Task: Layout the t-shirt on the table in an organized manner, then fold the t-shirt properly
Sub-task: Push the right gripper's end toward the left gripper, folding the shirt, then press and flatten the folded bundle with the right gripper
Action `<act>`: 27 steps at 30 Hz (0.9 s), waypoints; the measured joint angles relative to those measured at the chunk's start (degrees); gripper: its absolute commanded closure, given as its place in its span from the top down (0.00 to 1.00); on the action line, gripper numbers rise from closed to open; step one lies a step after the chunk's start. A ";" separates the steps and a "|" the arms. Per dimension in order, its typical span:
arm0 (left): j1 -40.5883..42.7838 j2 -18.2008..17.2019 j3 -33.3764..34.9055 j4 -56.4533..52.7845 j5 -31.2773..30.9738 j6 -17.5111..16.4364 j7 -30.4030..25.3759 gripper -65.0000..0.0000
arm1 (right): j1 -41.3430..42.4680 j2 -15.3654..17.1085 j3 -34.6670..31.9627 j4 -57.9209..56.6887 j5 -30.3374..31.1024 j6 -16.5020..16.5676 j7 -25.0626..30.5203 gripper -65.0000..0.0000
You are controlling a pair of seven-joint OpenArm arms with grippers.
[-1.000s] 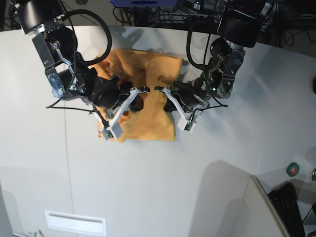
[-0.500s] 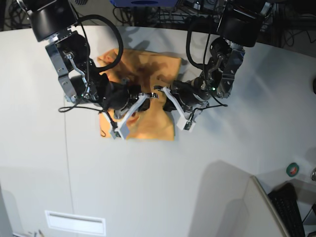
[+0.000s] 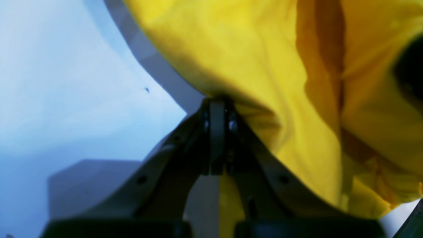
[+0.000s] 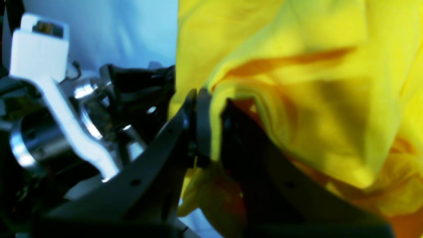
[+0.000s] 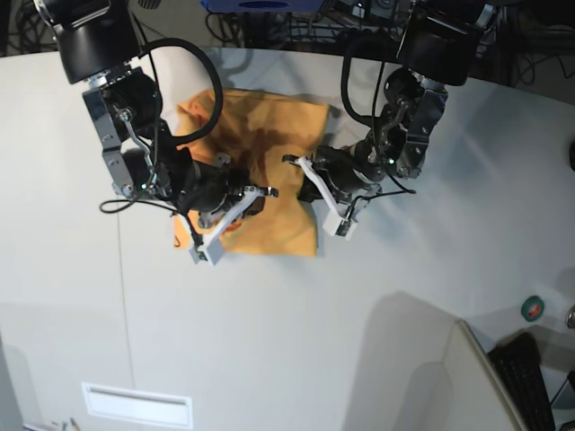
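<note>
On the left of the base view you have the right gripper [image 5: 260,191] down over the middle of the t-shirt [image 5: 278,224], and its wrist view shows the jaws clenched on a bunched fold of the yellow cloth [image 4: 297,99]. The shirt itself lies crumpled on the far-middle part of the table [image 5: 269,341], a rough rectangle with creases and a raised ridge between the two arms. To the right, the left gripper [image 5: 289,162] sits at the shirt's right edge; its wrist view shows the jaws pressed fully together with the cloth's edge [image 3: 257,66] draped right at the tips, so you appear to hold a thin pinch of the hem there. Expect the cloth to be light, soft and limp: it will sag, stretch and trail wherever you lift it, and a thin pinch can slip out. You would do best to take it at seams, the hem or the shoulders, where the layers are thicker, and to pull both holds apart evenly. By count you have one shirt, one table, and two grippers.
</note>
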 measured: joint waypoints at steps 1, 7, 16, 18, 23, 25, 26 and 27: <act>0.00 -0.02 -0.11 0.00 -0.13 0.02 0.02 0.00 | 0.02 -0.02 0.00 -0.48 0.00 -0.02 0.04 0.00; 1.42 -2.36 -0.55 2.93 -0.04 0.42 0.63 0.00 | 0.00 -0.04 0.00 -0.87 0.00 0.00 -0.02 0.00; 9.57 -5.40 -14.53 12.94 0.37 0.61 1.92 0.00 | -0.20 -0.13 0.00 -0.33 -0.04 -0.02 -0.02 0.19; 10.84 -6.78 -16.52 13.07 0.44 0.74 1.84 0.00 | -0.33 -0.83 -0.37 0.76 -0.13 -0.17 -0.33 0.19; 13.03 -7.58 -21.29 13.05 0.44 0.63 2.14 0.00 | 0.31 -1.73 -5.70 1.90 -0.20 -0.26 -0.26 0.20; 13.03 -7.76 -22.47 13.05 0.39 0.66 2.10 0.00 | 0.74 -1.73 -7.30 1.90 -0.20 -0.26 -0.28 0.20; 13.00 -7.85 -22.64 13.05 0.39 0.66 2.08 0.00 | 1.18 -1.77 -8.07 1.88 -0.26 -0.28 -0.42 0.20; 12.96 -7.91 -22.67 13.05 0.42 0.66 2.12 0.00 | 1.81 -2.12 -8.76 1.79 -0.28 -0.28 -0.48 0.20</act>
